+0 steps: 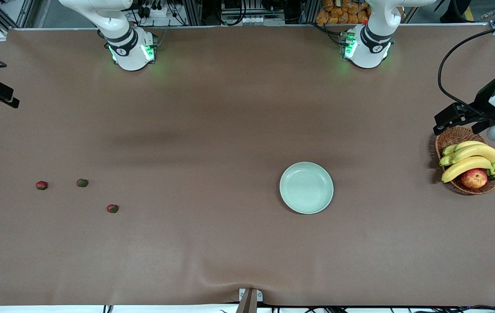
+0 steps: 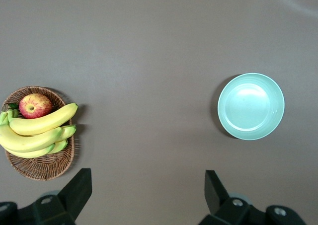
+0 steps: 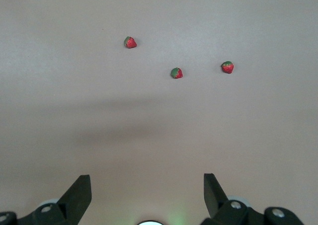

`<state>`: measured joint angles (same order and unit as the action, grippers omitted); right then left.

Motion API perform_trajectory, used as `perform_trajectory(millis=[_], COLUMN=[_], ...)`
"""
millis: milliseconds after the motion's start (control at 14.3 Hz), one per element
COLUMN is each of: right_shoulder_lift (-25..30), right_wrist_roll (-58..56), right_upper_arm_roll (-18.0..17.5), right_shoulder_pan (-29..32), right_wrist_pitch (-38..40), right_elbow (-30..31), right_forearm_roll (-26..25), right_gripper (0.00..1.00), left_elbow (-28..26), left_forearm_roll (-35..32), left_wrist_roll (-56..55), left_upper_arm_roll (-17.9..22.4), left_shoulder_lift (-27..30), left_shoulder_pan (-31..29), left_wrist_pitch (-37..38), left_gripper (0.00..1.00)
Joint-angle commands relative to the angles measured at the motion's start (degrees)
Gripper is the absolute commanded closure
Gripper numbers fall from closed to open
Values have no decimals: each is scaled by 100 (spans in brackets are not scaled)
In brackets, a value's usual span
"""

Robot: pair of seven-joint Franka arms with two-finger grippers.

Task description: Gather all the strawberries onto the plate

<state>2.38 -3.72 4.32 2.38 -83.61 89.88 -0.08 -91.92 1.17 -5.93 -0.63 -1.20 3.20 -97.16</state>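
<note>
Strawberries (image 1: 82, 183) loose on table (image 1: 212, 130), plate (image 1: 306, 188) apart

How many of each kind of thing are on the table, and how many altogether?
Tiny red strawberries with green caps: 3
Round pale mint-green plate: 1
Brown wicker basket: 1
Yellow bananas in the basket, one bunch, exact number unclear: 1
Red-yellow apple in the basket: 1
Total: 7

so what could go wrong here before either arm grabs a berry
The three strawberries are tiny, so the open right gripper could pinch beside one and roll it away. The plate sits toward the left arm's end, so a berry might slip on the long carry.
</note>
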Motion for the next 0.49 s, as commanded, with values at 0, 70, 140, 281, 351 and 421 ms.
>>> perform_trajectory(millis=[0, 70, 140, 281, 351, 421], right_shoulder_lift=[131, 140, 131, 105, 96, 70], right_wrist_roll=[91, 73, 55, 38, 38, 38], right_upper_arm_roll=[8, 8, 17, 17, 17, 17], right_shoulder_pan=[-36, -36, -36, -27, -27, -27], right_wrist_pitch=[38, 38, 38, 29, 12, -15], right_elbow=[100, 100, 100, 109, 117, 135], right_forearm_roll=[-9, -9, -9, -9, -9, -9], right_gripper=[0, 0, 0, 0, 0, 0], left_elbow=[60, 60, 60, 60, 60, 60], left_forearm_roll=[76, 76, 76, 76, 76, 76], left_wrist_roll=[66, 66, 66, 57, 66, 66], left_upper_arm_roll=[45, 37, 37, 37, 37, 37], left_shoulder_lift=[-46, -47, -55, -73, -82, -82], left_shoulder_pan=[40, 40, 40, 40, 40, 40], left_wrist_pitch=[4, 4, 4, 4, 4, 4], left_gripper=[0, 0, 0, 0, 0, 0])
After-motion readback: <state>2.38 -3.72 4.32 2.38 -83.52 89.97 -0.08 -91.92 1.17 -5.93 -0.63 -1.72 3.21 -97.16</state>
